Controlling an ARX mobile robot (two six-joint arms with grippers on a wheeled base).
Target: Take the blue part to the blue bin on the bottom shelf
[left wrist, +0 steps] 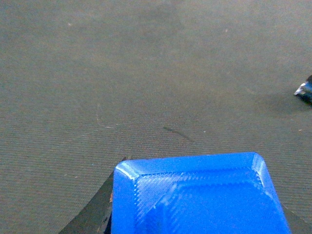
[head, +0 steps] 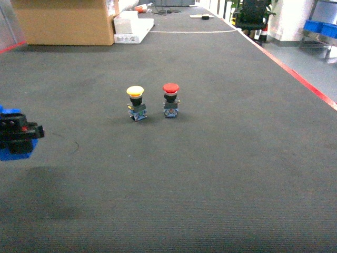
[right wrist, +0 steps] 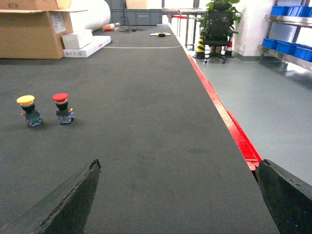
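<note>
At the left edge of the head view the left end effector (head: 18,134), black with a red spot, is closed on a blue plastic part (head: 11,150) with bevelled edges, held above the dark grey textured mat (head: 210,168) that covers the table; a soft shadow lies on the mat below it; in the left wrist view the same blue part (left wrist: 200,195) fills the lower frame, its chamfered rim catching light, the dark fingers just visible at its lower sides. Near the middle of the mat stand two push-button switches, upright and just beside each other but apart — a yellow mushroom-head button (head: 136,103) on the left and a red mushroom-head button (head: 170,99) on the right. The right end effector (right wrist: 178,204) hangs over bare mat with its two black fingers (right wrist: 68,204) spread wide, gripping nothing. Beyond, a brown cardboard box (head: 66,21) and a flat white carton (head: 131,26) sit at the mat's far end; a red stripe (head: 300,79) borders its right side — past it, blue bins (right wrist: 287,46) line a steel rack.
</note>
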